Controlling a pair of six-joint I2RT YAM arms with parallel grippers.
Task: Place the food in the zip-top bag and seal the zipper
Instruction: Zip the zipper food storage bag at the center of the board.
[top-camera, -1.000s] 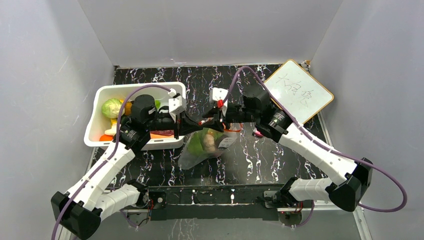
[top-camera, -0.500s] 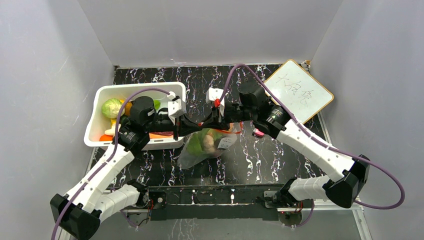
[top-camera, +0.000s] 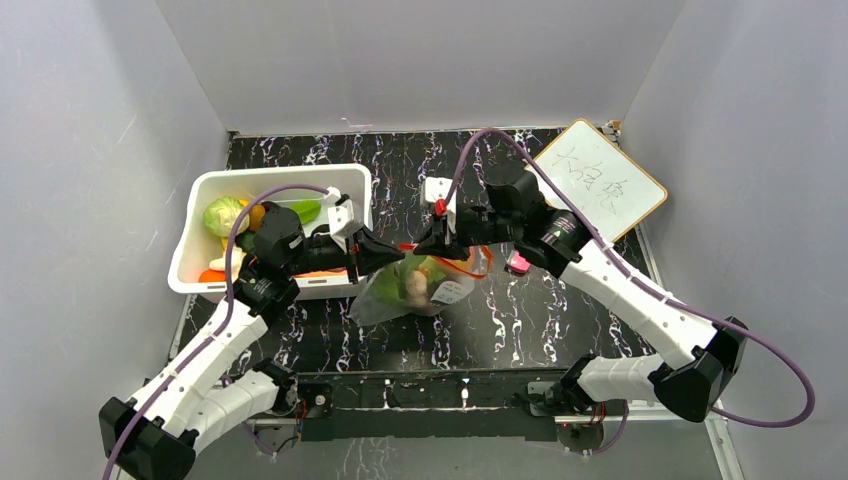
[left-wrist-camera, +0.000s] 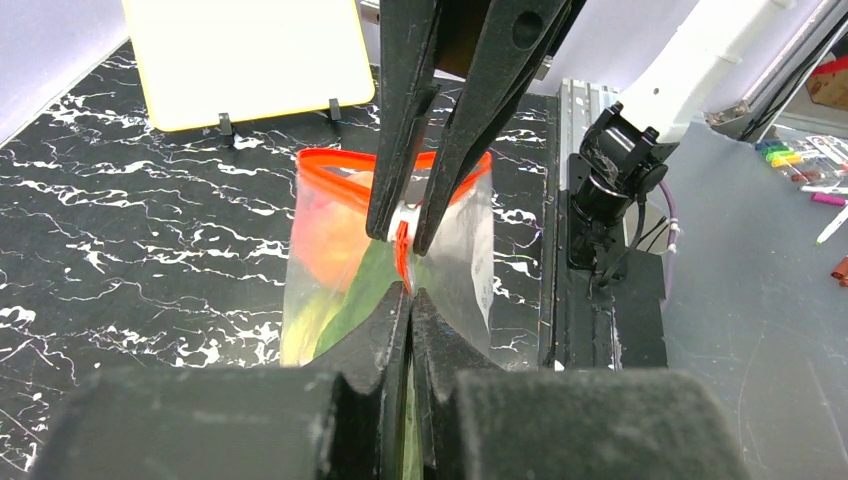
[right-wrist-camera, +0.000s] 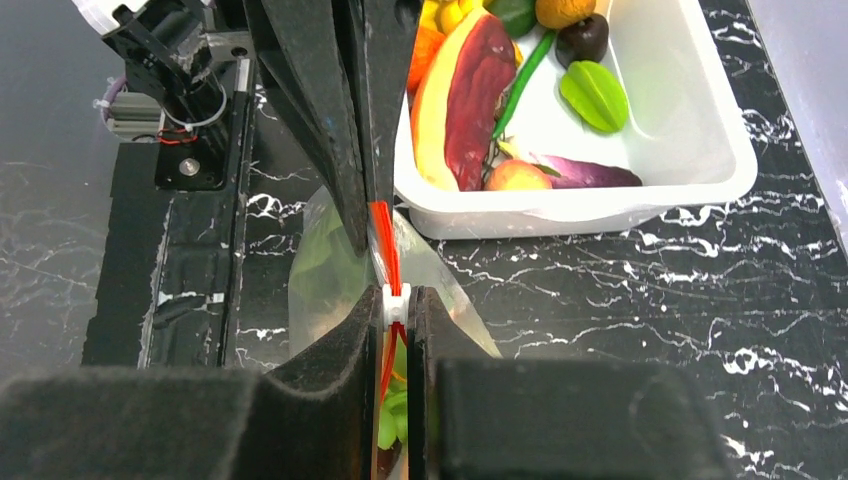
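**Top view:** Two arms meet mid-surface over the zip-top bag (top-camera: 400, 300), which hangs from the jaws above the black marbled surface (top-camera: 520, 330) just R of a white bin (top-camera: 270, 172). L jaws and R jaws face each other tip to tip at the bag's mouth, both pinched shut on the zipper (top-camera: 478, 262). Green leafy food (top-camera: 392, 288) and a pale mushroom (top-camera: 418, 287) show thru the plastic. A white tag (top-camera: 450, 291) sits on the bag, print too small to read. A cabbage (top-camera: 224, 214) is in the bin's far L corner. A pink block (top-camera: 518, 263) lies R of the bag, apart from it. The whiteboard (top-camera: 597, 182) at far R carries handwritten characters, not legible from here.

**Left wrist:** L jaws are closed flat on the red-orange strip. R jaws come in from the top of the view, clamped on a small white slider (left-wrist-camera: 403, 216) riding the strip. Beyond them the strip's two sides stand apart, so the mouth is open there. An orange fruit (left-wrist-camera: 322, 235) is inside the bag. Markers (left-wrist-camera: 800, 160) lie off the surface at R.

**Right wrist:** R jaws grip the slider, and the zipper runs taut up into the L jaws. The bin behind holds an eggplant (right-wrist-camera: 590, 172), a peach (right-wrist-camera: 518, 177), a green leaf (right-wrist-camera: 594, 95) and a yellow-and-maroon wedge (right-wrist-camera: 470, 90).
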